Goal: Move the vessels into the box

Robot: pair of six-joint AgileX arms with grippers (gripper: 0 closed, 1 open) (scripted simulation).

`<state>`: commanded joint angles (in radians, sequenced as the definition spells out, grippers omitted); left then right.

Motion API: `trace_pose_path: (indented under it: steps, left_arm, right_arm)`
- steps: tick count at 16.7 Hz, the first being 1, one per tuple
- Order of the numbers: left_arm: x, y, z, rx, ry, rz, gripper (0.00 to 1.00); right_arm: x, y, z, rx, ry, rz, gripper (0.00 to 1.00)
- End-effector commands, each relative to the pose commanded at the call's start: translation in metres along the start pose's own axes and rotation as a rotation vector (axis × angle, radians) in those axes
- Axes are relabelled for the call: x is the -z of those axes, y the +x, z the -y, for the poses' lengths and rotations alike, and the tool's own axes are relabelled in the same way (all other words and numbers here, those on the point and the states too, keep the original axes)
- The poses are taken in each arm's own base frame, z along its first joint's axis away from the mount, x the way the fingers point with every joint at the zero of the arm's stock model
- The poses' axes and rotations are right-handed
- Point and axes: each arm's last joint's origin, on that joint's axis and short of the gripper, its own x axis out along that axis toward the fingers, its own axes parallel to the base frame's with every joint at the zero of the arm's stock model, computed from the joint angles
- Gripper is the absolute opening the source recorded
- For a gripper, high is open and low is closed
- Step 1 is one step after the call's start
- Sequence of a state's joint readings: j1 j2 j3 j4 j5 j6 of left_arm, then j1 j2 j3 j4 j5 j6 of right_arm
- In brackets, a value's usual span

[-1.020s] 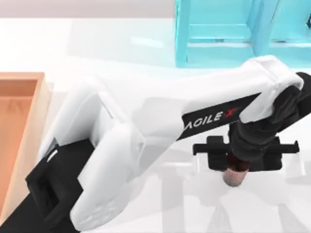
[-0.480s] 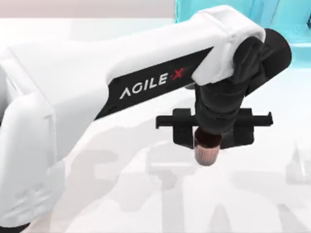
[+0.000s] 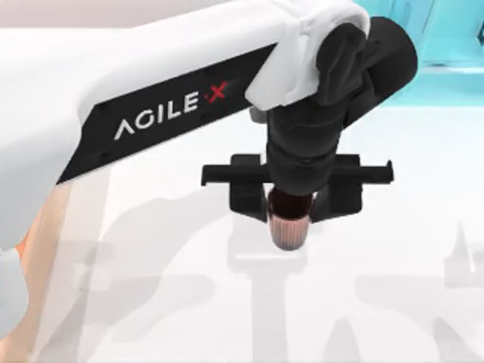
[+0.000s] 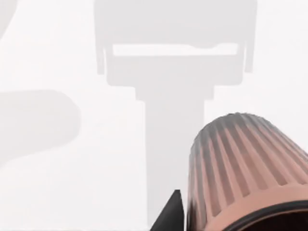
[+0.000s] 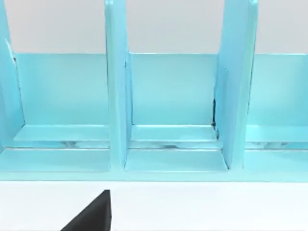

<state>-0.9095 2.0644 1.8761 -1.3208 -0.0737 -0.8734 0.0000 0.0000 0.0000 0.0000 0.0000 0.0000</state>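
Top view: left gripper (image 3: 290, 215) is closed on a cup (image 3: 288, 228), carried clear above the white table (image 3: 393, 302).
Cup axis: hangs base-down.
Box (image 3: 30, 249): lies toward the table's left, a sliver past the arm; contents hidden.
Right wrist view: faces the cyan shelf frame (image 5: 168, 110); its grip cannot be told.

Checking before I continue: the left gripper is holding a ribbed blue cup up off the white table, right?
Not quite: the cup is reddish-brown, not blue. The left wrist view shows its ribbed reddish-brown side above the table. The rest stands: the left gripper holds it lifted off the white table.
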Motion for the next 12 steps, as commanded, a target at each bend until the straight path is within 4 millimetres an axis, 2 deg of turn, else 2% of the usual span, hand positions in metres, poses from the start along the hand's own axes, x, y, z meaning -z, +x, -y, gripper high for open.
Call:
trace_pose_path:
  steps: [3, 6, 7, 9, 12]
  left_arm:
    - [-0.002, 0.0, -0.001, 0.001, 0.005, 0.001, 0.0]
    - [-0.028, 0.0, -0.03, -0.004, -0.002, -0.003, 0.0]
    - [-0.041, -0.001, -0.048, -0.007, -0.009, -0.005, 0.0]
    - [-0.069, -0.002, -0.094, -0.011, -0.032, -0.01, 0.0]
    - [-0.1, -0.008, -0.183, -0.016, -0.072, -0.01, 0.0]
  right_arm:
    - [0.0, 0.0, 0.0, 0.0, 0.0, 0.0, 1.0]
    - [0.0, 0.0, 0.0, 0.0, 0.0, 0.0, 1.0]
    - [0.0, 0.0, 0.0, 0.0, 0.0, 0.0, 1.0]
    - [0.0, 0.0, 0.0, 0.0, 0.0, 0.0, 1.0]
    - [0.0, 0.0, 0.0, 0.0, 0.0, 0.0, 1.0]
